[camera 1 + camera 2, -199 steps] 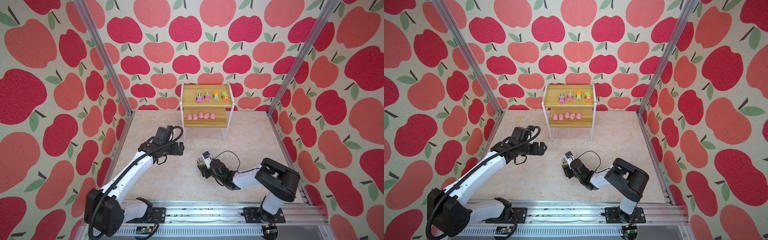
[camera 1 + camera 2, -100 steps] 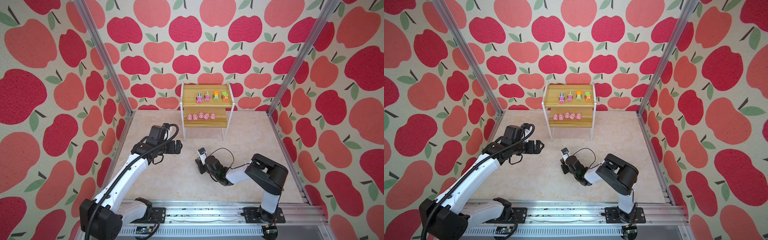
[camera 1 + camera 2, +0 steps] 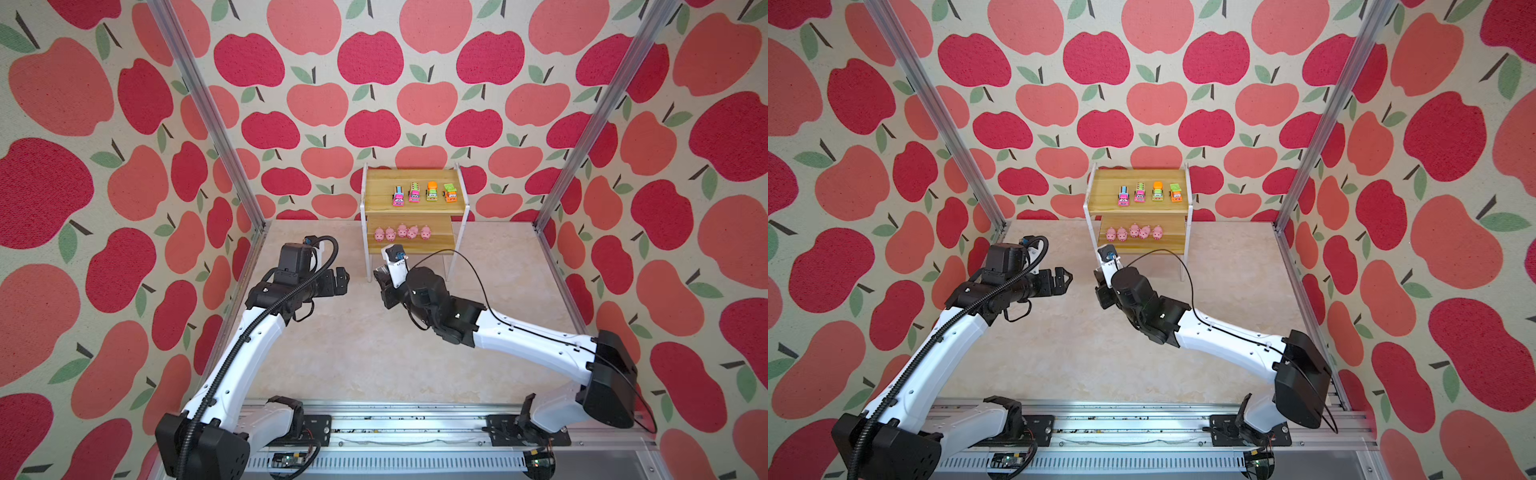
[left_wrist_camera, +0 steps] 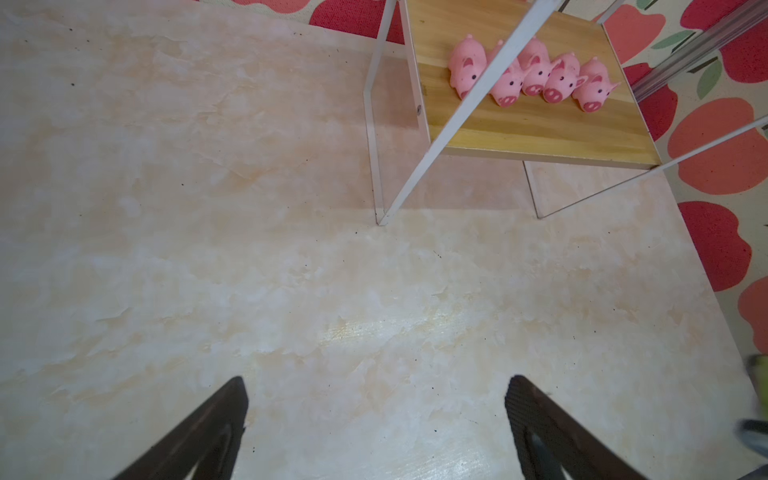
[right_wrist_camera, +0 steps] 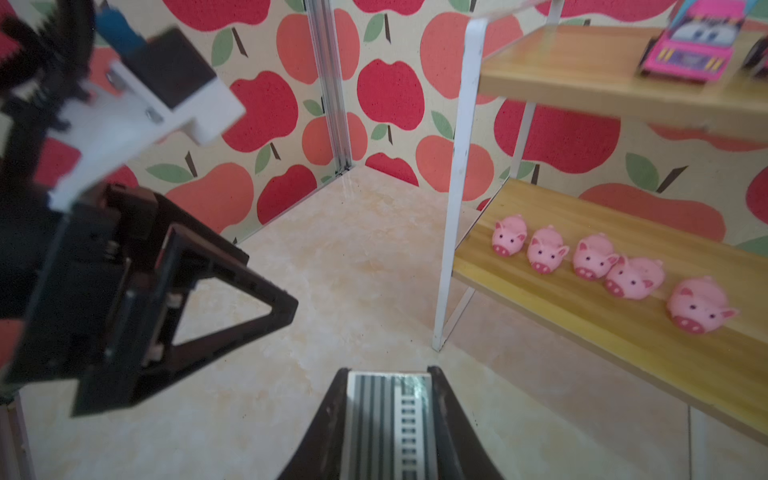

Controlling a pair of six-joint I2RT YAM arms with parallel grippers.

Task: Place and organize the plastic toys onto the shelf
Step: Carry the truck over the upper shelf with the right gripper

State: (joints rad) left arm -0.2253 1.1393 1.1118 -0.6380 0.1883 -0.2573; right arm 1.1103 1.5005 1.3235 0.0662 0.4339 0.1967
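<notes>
Right hand, clenched on a small striped plastic toy truck, has swung across the pale table toward the far two-tier yellowish wood shelf, likely to add this last toy beside four bright trucks above five pink pigs; left hand hangs released, empty.

White links, blk joints! On left arm ribbed blk conduit; right arm, thin blk cable. Blk left hand, right hand.

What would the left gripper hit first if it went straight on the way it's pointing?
Probably the bare table top, which lies dead ahead of the open left gripper in its wrist view; the right gripper sits off to one side.
</notes>
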